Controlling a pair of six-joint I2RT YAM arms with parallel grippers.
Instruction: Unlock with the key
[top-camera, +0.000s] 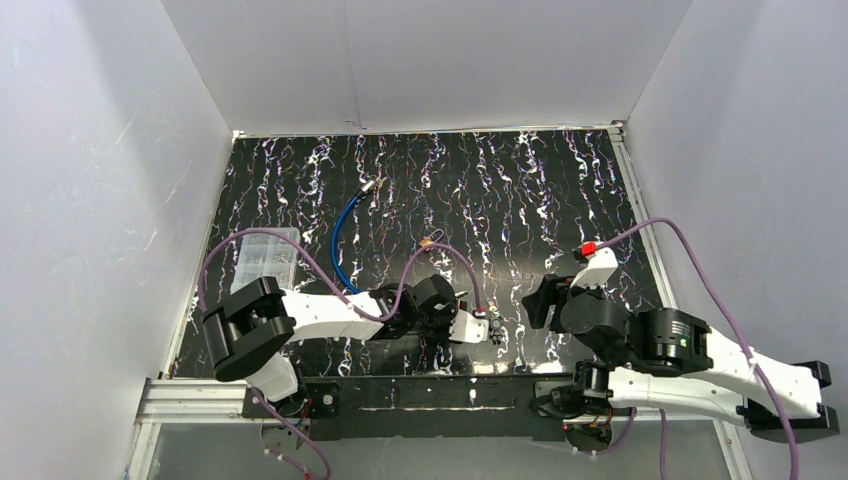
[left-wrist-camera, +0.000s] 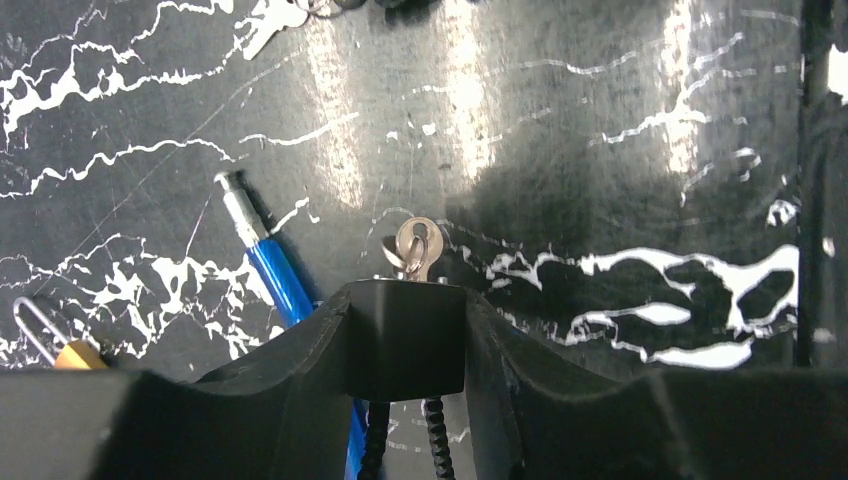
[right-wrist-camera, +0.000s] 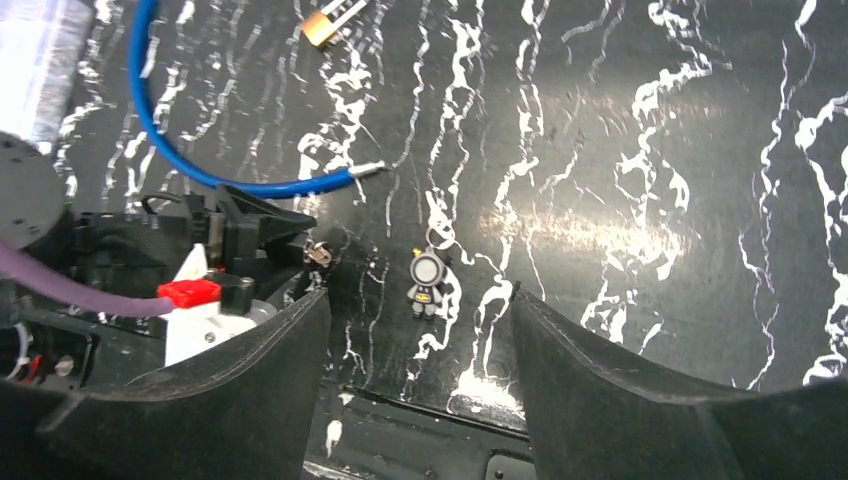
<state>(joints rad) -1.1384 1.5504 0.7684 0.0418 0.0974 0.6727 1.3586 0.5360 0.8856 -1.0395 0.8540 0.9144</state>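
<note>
The left wrist view shows the left gripper (left-wrist-camera: 405, 312) squeezing the black lock (left-wrist-camera: 405, 350), key (left-wrist-camera: 414, 250) poking out. The right gripper (right-wrist-camera: 418, 300) is open, empty.

White arm links (top-camera: 330, 308), black joint housings (top-camera: 245, 335), purple cables (right-wrist-camera: 70, 288), red cap (top-camera: 589, 248), broad black pincer fingers (right-wrist-camera: 230, 400)

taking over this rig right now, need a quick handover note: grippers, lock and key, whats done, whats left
Left gripper: shut on the black lock body, with the key standing in its top.
Right gripper: open, empty, above the astronaut charm.
Blue cable: its metal end lies free on the table. The brass padlock lies apart.
Done: key is in.
Left: probably turn the key with the right gripper. I cannot tell whether it has been turned.
</note>
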